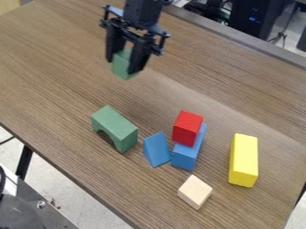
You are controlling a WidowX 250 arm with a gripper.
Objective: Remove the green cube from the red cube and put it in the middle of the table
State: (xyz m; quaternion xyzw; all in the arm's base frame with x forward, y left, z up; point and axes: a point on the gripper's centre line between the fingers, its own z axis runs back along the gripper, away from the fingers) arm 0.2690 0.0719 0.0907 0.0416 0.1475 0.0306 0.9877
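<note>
Gripper (123,66): we see it closed around the green cube (121,64), one finger on either side.
Cube's place: we find it between the fingertips near the upper part of the view, well apart from the red cube (188,127); we cannot tell how high it sits over the table (57,58).
Cube's feel: we take it for light, stiff wood or foam, hard to harm, perhaps a little slippery on its smooth faces.
Best hold: we would keep the fingers flat on two opposite sides, leaving the underside free to land level.
Red cube: we see it resting on a long blue block (185,157).
Neighbours: we note a blue wedge (156,150) and a green arch (117,129) on one side, a yellow block (244,160) on the other.
In the way: we judge the arch and red cube the likeliest to be bumped.
</note>
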